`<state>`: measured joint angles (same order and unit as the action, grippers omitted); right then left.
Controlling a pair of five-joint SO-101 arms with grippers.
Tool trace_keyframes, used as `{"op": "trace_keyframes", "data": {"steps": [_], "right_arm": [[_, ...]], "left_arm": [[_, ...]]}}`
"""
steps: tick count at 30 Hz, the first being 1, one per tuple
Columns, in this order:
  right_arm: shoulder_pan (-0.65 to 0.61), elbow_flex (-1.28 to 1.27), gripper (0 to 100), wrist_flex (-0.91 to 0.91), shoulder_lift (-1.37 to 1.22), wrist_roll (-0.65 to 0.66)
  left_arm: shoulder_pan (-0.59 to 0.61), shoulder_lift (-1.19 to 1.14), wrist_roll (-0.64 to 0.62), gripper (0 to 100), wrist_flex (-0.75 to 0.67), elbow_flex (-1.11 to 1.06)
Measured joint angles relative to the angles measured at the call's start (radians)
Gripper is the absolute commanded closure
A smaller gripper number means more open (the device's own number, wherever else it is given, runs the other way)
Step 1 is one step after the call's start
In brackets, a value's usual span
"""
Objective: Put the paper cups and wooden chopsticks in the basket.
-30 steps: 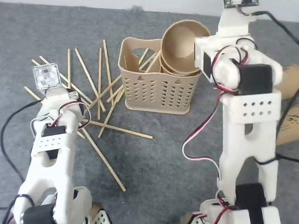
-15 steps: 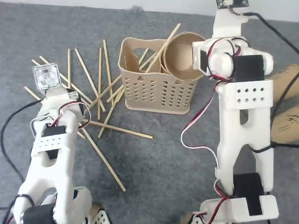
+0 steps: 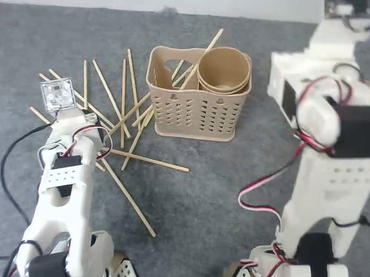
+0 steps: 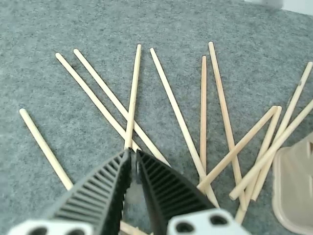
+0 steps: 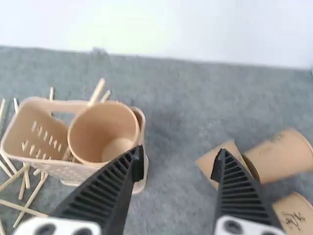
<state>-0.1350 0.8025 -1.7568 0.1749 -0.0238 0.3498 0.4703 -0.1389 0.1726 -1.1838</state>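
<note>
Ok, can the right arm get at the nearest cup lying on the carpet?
Probably yes: that cup lies on bare carpet just ahead of the right arm's open jaws, nothing between them, and the basket stands well aside.

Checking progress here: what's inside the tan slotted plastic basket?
In the tan slotted plastic basket stand nested brown paper cups at one end, with several wooden chopsticks leaning beside them. Its walls and the cups hide the basket floor and the chopsticks' lower ends.
</note>
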Motion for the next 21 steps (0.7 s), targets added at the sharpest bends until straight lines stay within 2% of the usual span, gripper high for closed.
{"op": "trace_keyframes", "data": {"steps": [3, 12, 17, 21], "right_arm": [[0.054, -0.083, 99.1, -0.002, 0.041, 0.000], [0.227, -0.578, 99.1, 0.012, 0.152, 0.044], [0.328, -1.025, 99.1, 0.215, 0.233, 0.055], [0.347, -1.381, 99.1, 0.437, 0.338, 0.094]], "left_arm": [[0.000, 0.000, 0.000, 98, 0.000, 0.000], [0.006, 0.000, 0.000, 98, 0.000, 0.000], [0.017, 0.000, 0.002, 98, 0.000, 0.000], [0.044, 0.000, -0.002, 98, 0.000, 0.000]]}}
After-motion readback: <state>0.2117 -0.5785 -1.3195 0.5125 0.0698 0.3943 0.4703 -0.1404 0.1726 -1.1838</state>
